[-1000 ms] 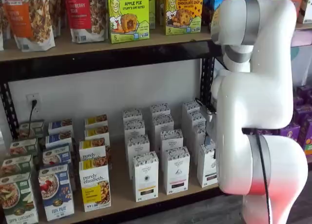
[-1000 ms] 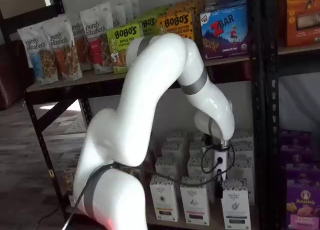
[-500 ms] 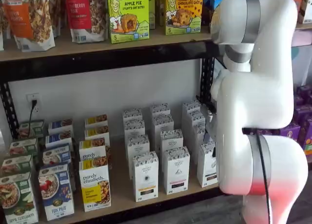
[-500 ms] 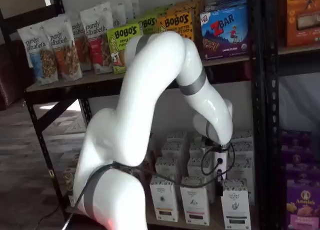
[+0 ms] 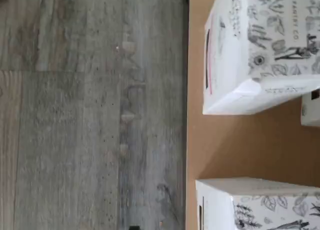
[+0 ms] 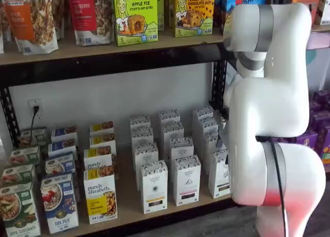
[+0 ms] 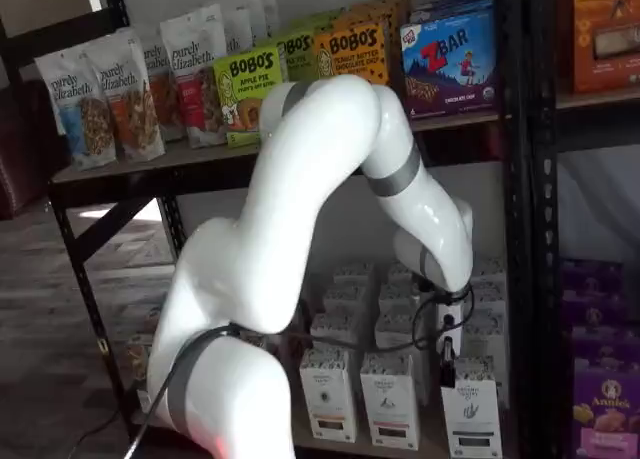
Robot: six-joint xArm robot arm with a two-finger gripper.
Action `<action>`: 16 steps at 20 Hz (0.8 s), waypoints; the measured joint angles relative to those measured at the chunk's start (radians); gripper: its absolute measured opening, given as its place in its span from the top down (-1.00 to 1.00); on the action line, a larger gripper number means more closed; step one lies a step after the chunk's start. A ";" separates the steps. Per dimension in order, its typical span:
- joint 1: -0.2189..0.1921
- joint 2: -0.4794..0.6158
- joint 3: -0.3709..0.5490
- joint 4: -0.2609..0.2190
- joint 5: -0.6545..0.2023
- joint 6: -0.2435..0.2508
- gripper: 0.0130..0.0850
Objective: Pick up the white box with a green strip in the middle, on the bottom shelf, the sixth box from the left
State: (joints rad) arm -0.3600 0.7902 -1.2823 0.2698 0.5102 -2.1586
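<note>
The pincer (image 7: 447, 364) hangs low in front of the bottom shelf (image 6: 128, 198), its jaws set wide and holding nothing, just beside the top of the white box (image 7: 470, 409). That box stands upright at the front right end of the white cartons, partly hidden behind the arm in a shelf view (image 6: 219, 174). The wrist view looks down on the board between 2 cartons, 1 of them showing a pink strip (image 5: 250, 49), so the aim probably sits off the target. The step in hand looks like the approach: shift toward the end carton, centre the jaws across its narrow width, and avoid nudging the pink-strip neighbour before closing.
</note>
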 joint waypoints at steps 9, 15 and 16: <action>-0.006 0.066 -0.092 -0.025 0.016 0.020 -1.00; -0.011 0.107 -0.150 -0.081 0.035 0.063 -1.00; -0.011 0.115 -0.159 -0.095 0.036 0.075 -1.00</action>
State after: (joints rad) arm -0.3713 0.9053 -1.4413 0.1747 0.5464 -2.0838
